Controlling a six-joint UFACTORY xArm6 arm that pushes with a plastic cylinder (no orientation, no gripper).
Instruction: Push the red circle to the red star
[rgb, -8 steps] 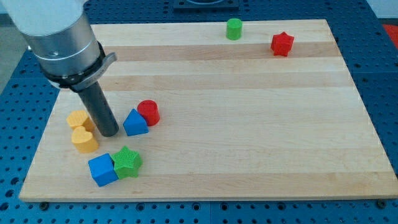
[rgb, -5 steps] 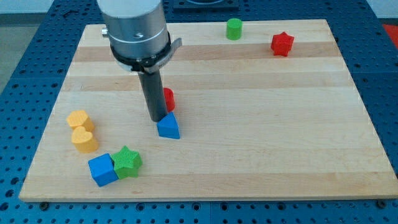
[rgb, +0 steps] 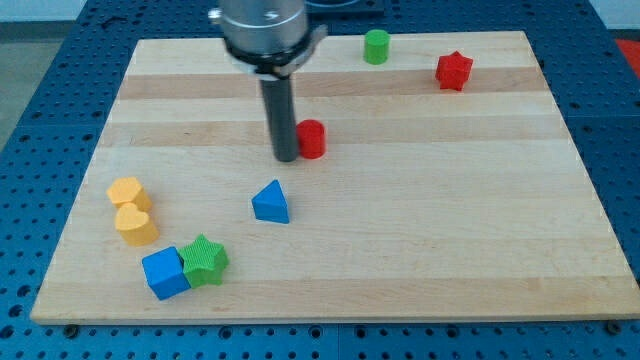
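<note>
Positioned against the red circle (rgb: 313, 138), my tip (rgb: 286, 157) stands on the wooden board (rgb: 420, 240) directly at that block's side toward the view's left, touching or very nearly touching it. The tool is a plain rod with nothing to open or close, and it holds nothing.

Locations relative to the red circle:
- Red star (rgb: 453, 71): well apart, toward the view's upper right, near the board's top edge.
- Green cylinder (rgb: 376, 46): toward the view's top and slightly right, at the top edge, left of the red star.
- Blue triangle (rgb: 271, 202): toward the view's bottom and slightly left, near but clear of the circle.
- Two orange blocks: well apart toward the lower left; the upper orange block (rgb: 127, 192) touches the orange heart (rgb: 134, 224) below it.
- Blue cube (rgb: 165, 273) and green star (rgb: 205, 260): farther toward the lower left, touching each other.
</note>
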